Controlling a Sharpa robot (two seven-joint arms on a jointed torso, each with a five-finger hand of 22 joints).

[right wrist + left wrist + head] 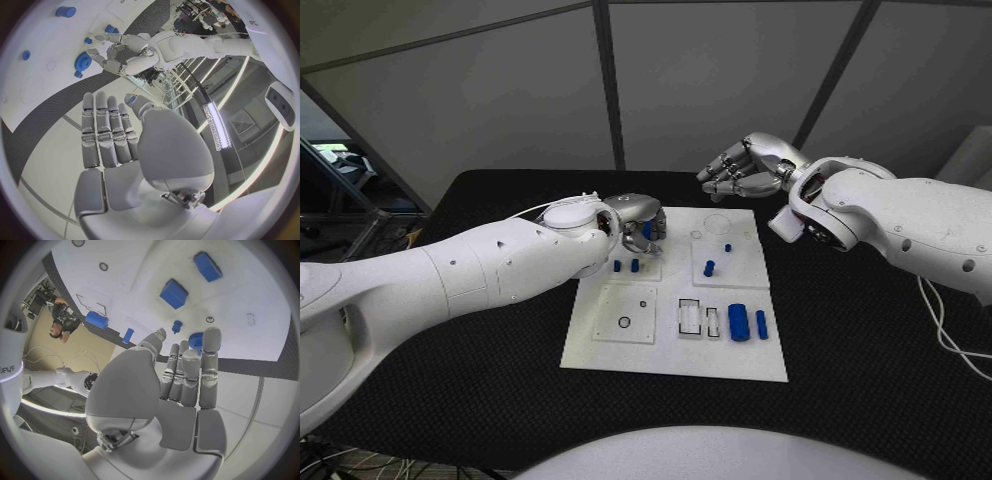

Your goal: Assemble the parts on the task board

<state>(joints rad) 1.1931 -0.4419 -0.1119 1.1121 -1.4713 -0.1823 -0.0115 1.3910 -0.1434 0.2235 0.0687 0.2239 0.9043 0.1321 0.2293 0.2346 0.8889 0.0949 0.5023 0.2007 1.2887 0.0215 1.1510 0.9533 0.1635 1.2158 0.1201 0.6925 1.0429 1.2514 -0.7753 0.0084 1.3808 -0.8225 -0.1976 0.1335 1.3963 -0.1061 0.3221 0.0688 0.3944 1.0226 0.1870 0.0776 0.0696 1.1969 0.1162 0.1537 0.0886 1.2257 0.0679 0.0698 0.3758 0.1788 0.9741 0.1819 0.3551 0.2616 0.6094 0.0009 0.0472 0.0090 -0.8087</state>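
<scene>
The white task board (672,345) lies mid-table. My left hand (633,214) hovers over its far left corner, fingers stretched out and holding nothing, their tips by a blue gear (651,231) on the board. That gear (195,341) peeks out between the fingertips (210,337); whether they touch it I cannot tell. Two small blue blocks (626,266) sit just nearer, a blue peg (710,268) stands mid-board, and two blue cylinders (749,323) lie at the near right. My right hand (744,166) hangs raised beyond the far edge, empty, fingers straight (106,132).
Clear rectangular slots (697,318) and a small ring (625,322) mark the board's near half. Black table (862,340) surrounds the board, with grey partition walls (516,90) behind. A cable (942,320) trails from my right arm.
</scene>
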